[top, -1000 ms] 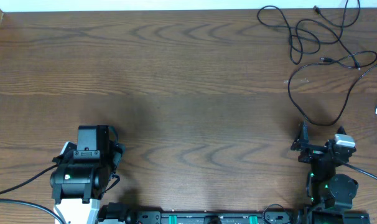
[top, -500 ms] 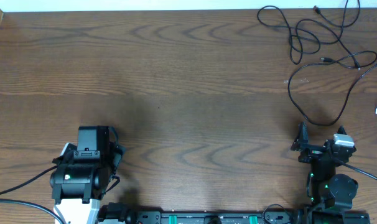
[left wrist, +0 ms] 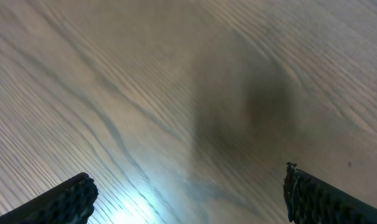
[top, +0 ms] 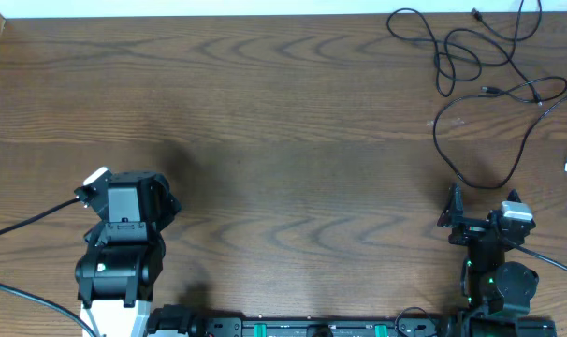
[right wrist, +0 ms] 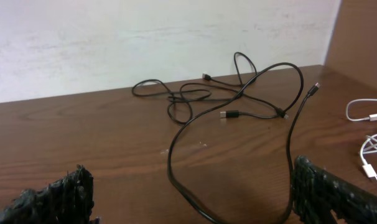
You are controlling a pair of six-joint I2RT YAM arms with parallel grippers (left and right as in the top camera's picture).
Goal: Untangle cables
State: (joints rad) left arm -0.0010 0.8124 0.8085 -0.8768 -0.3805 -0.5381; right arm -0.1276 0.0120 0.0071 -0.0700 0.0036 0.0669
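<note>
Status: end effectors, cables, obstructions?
Left end effector open, empty. Right end effector open, empty. Black cables tangled far right, white cable beside, untouched. Nothing in the way.

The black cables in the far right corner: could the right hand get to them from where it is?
Probably yes. The right hand is open and faces the black cables; their nearest loop lies just ahead on bare table, nothing between. The tangle by the wall looks a longer stretch.
</note>
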